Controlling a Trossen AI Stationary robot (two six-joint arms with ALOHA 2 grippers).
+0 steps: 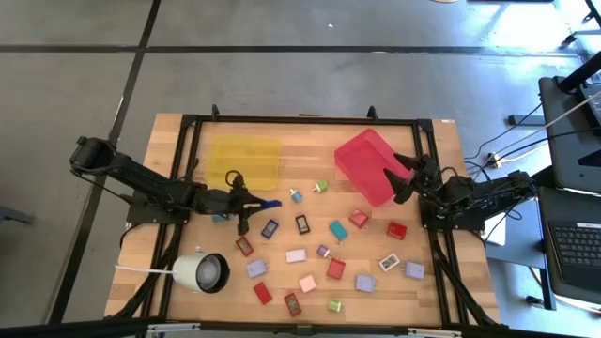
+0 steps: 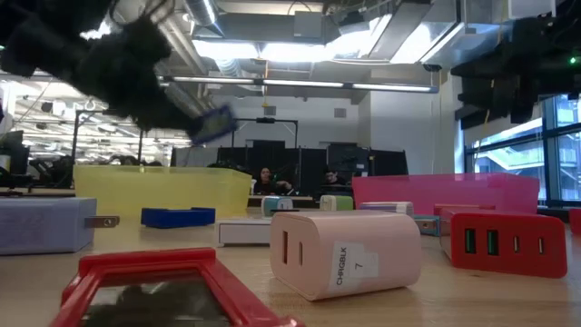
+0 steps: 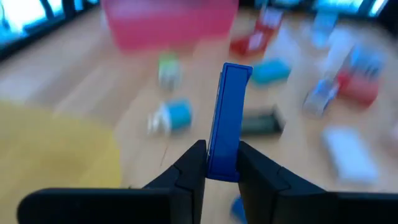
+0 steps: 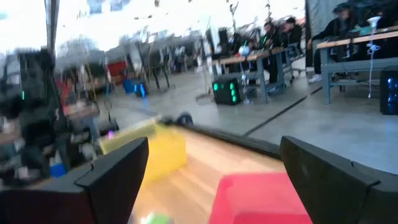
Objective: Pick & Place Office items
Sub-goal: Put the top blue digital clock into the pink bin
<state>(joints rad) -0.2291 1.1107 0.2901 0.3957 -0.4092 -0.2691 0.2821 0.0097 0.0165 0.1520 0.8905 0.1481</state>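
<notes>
Blue and flat, a small rectangular block (image 3: 227,121) sits pinched upright in the left hand (image 3: 221,168), lifted just beside the yellow plastic tray (image 1: 245,161) near the tabletop's far-left corner. Carrying is the step in hand; next comes a release close by. Right hand (image 1: 405,178), fingers spread and empty, hangs over the red plastic tray (image 1: 368,161).

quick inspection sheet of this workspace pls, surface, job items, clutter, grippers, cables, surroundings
surface: wooden table inside a black frame.
job's things: small coloured blocks scattered over the middle and near half; one blue block lifted clear of the table near the yellow tray; red tray at the far right.
clutter: white round lamp-like object at the near left.
grippers: left gripper shut on the blue block, held edge-up; right gripper open, empty, over the red tray's edge.
cables: white lead from the lamp-like object; leads on the floor at right.
surroundings: laptop at right; people seated in the room behind.
</notes>
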